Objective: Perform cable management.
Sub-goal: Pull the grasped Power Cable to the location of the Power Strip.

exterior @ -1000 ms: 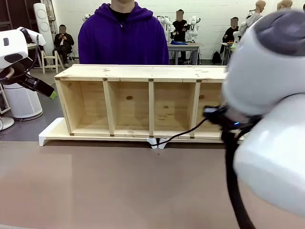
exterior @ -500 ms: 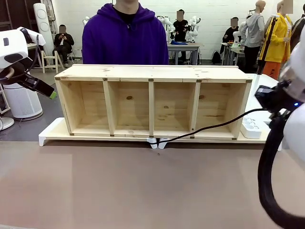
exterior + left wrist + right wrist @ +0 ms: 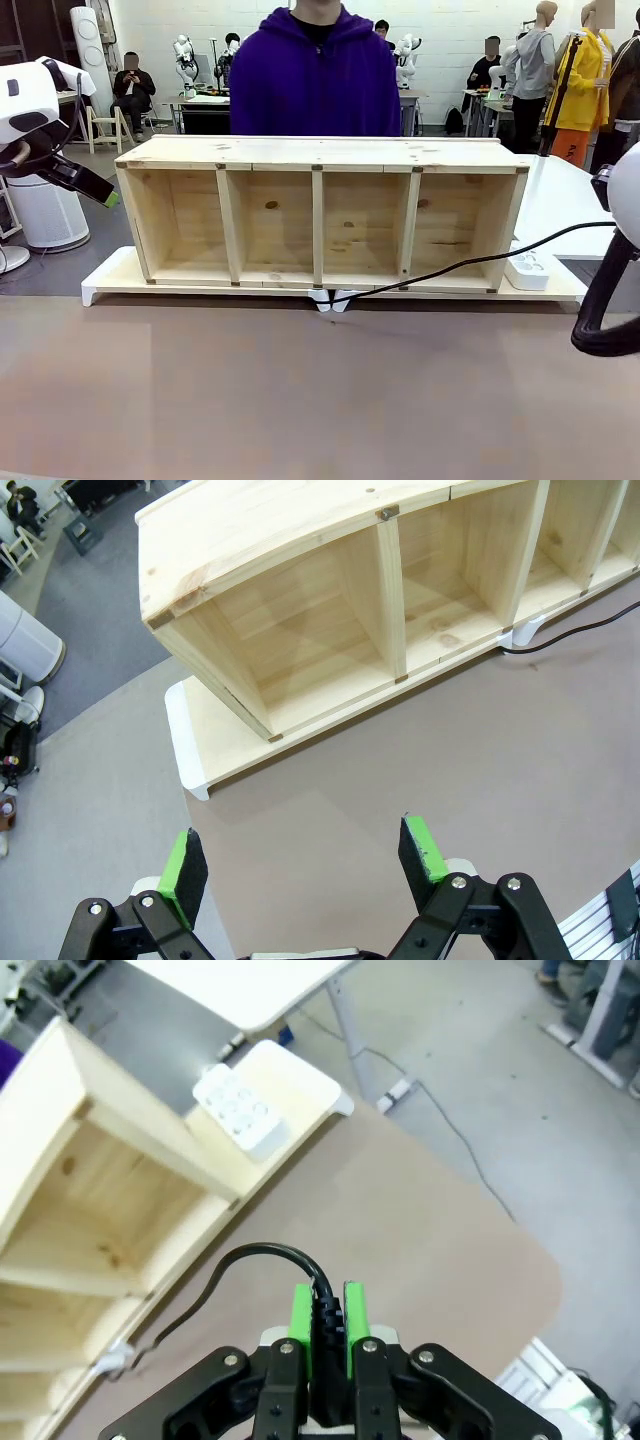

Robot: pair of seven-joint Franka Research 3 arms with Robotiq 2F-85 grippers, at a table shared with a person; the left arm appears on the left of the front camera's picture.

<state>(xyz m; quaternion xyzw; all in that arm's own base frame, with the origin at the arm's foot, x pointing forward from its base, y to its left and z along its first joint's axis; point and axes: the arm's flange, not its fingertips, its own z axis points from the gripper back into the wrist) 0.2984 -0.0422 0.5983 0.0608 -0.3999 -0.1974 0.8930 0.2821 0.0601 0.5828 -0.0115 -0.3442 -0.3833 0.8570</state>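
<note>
Right claw (image 3: 327,1305) pinched shut on the cable (image 3: 265,1250); left claw (image 3: 305,852) wide open, holding nothing.
In the front view the cable runs from lower centre, at the foot of the shelf (image 3: 320,152), up to the right edge, passing the power strip (image 3: 527,268).

In the front view the cable (image 3: 470,262) runs off at 3 o'clock behind the right arm (image 3: 628,190), which that edge cuts, so the cable's end is hidden there. The power strip (image 3: 527,268) is partly covered by the shelf (image 3: 320,152). The person (image 3: 315,75) is cut off at 12 o'clock, with the hands hidden behind the shelf. In the right wrist view the right gripper (image 3: 326,1305) has its green pads (image 3: 300,1315) over the gripped stretch of cable, and I cannot tell plug from cord. In the left wrist view the shelf runs off at 12 and 3 o'clock.
</note>
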